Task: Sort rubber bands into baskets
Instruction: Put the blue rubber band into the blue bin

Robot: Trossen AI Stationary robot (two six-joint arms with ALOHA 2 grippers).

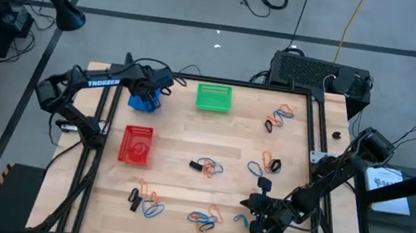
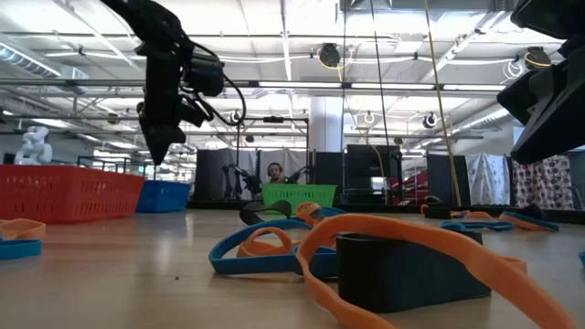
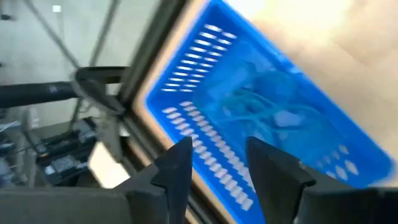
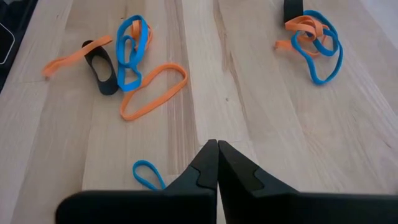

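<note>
Currently my left end effector (image 3: 214, 163) hangs over the blue basket (image 1: 144, 102) at the surface's (image 1: 183, 179) far left, fingers parted, gripping nothing; blue bands lie inside the basket. My right end effector (image 4: 217, 158) is clenched empty near the front right edge. Rubber bands (image 4: 134, 53) lie scattered in clusters across the wood; the red basket (image 1: 137, 144) and green basket (image 1: 214, 97) sit apart.

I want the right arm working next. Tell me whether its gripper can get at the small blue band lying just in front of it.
Probably yes. The right gripper hangs shut just above the small blue band, which lies alone on bare table, apart from the other clusters. It would need to open first.
</note>
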